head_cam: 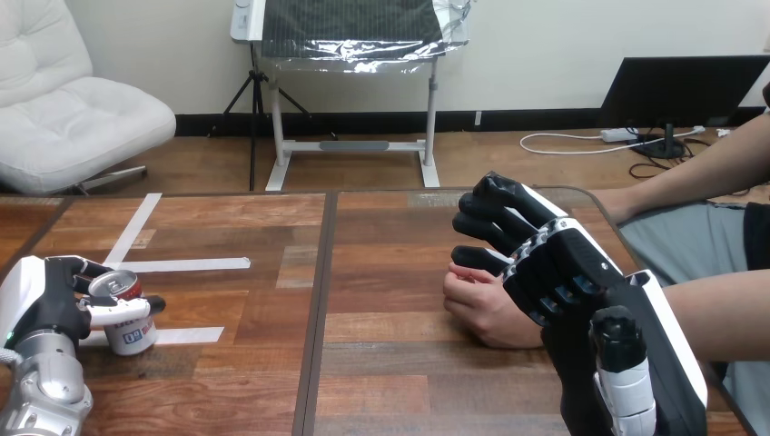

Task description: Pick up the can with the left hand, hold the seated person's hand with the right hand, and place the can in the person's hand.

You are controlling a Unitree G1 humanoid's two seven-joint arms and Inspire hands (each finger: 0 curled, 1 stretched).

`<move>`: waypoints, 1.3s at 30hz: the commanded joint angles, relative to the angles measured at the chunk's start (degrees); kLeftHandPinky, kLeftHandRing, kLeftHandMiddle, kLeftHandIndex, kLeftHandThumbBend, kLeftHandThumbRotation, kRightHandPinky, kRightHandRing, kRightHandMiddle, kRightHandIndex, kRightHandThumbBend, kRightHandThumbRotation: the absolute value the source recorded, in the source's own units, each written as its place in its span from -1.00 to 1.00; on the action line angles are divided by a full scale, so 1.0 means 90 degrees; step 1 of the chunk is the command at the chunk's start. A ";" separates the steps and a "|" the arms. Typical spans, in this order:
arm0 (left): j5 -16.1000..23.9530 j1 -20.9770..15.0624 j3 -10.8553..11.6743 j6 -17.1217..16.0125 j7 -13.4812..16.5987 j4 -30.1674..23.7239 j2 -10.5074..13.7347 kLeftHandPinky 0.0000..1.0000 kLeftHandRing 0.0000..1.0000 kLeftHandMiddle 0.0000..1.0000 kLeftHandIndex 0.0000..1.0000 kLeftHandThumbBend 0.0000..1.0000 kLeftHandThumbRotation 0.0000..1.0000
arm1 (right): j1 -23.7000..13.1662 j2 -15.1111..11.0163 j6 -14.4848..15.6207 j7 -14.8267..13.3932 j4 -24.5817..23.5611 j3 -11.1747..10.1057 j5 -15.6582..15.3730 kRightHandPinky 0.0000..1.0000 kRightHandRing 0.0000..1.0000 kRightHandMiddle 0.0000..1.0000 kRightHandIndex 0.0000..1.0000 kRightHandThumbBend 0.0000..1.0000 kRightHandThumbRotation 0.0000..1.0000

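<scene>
Wooden table [381, 363] spans the view. R hand [563, 272], black w/ white shells, sits right of centre, above and not touching the person's hand [486, 313], which rests loosely closed on the tabletop. It doesn't clasp that hand. L hand [41, 300], at the table's left edge, has fingers and thumb curled round the can [127, 327] — red-and-white, upright, just beside white tape strips [186, 264].

The can [127, 322], red above, white below, silver-topped, stands upright at the left of the table [381, 363], my left hand [41, 300] curled round it. The person's hand [486, 311] rests loosely fisted right of centre.
</scene>
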 commanded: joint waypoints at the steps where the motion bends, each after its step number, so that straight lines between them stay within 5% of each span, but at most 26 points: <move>1: 0.0152 -0.0408 -0.0140 -0.0193 0.0128 -0.0249 0.0087 -0.40 -0.25 -0.12 -0.03 0.45 -1.00 | -0.0302 0.0081 -0.0125 -0.0037 -0.0236 -0.0078 0.0017 0.57 0.69 0.69 0.70 0.70 0.71; 17: 0.0234 -0.0242 -0.0149 -0.0671 0.0159 -0.0712 0.0118 -0.41 -0.26 -0.14 -0.05 0.43 -1.00 | -0.0660 -0.0112 -0.0046 -0.0055 0.0119 -0.0433 -0.0368 0.60 0.71 0.68 0.70 0.81 0.72; 26: 0.0214 0.0020 -0.0058 -0.0974 0.0050 -0.1515 0.0145 -0.38 -0.26 -0.15 -0.07 0.42 -1.00 | -0.1238 -0.0345 -0.0121 -0.0104 0.0674 -0.0905 -0.1034 0.61 0.72 0.70 0.70 0.95 0.78; 39: 0.0175 0.0512 0.0065 -0.1135 -0.0256 -0.3014 0.0248 -0.39 -0.29 -0.19 -0.10 0.43 -1.00 | -0.2027 -0.0814 -0.0345 -0.0188 0.1530 -0.1415 -0.1646 0.61 0.73 0.73 0.70 0.87 0.78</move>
